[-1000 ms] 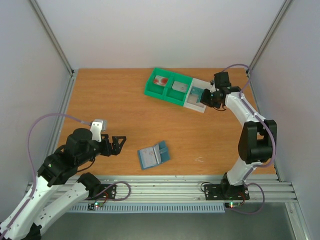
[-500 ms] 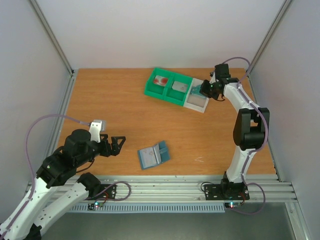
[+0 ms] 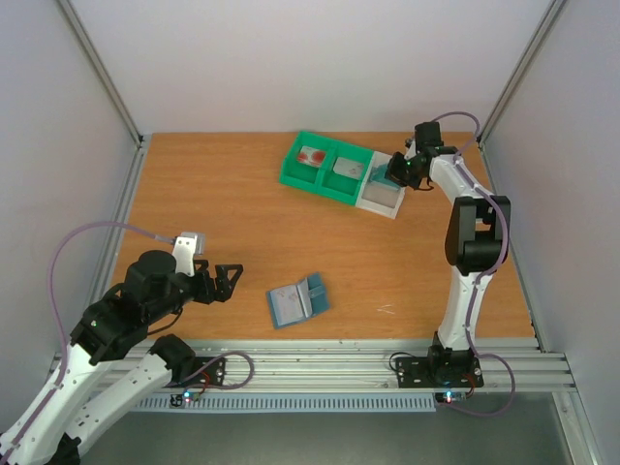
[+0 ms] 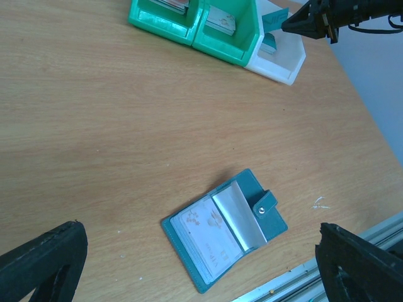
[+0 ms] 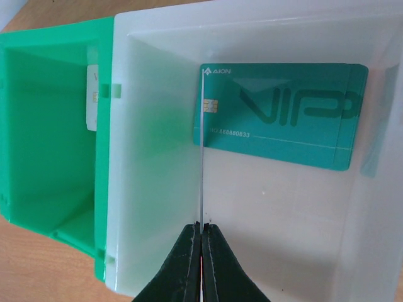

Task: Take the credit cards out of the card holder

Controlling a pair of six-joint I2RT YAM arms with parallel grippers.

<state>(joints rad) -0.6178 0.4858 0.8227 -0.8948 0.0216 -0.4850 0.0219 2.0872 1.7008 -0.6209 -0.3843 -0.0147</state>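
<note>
Right gripper (image 5: 201, 264) pinches thin sheet (image 5: 201, 151) edge-on, probably a card; face unreadable. Left gripper (image 4: 200, 229) fingers (image 4: 44, 264) cropped by frame edge.

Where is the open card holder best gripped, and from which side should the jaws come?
Probably at the snap tab, from above: the card holder lies open and flat on the table, so its covers offer no edge to pinch, whereas the narrow tab juts past the cover, and open jaws could straddle it.

The right gripper (image 3: 393, 171) has shifted toward 12 o'clock, from the near right corner of the white bin (image 3: 384, 202) to its far end. The right arm's elbow (image 3: 475, 238) has swung toward 11 o'clock and now stands straighter above its base.
</note>
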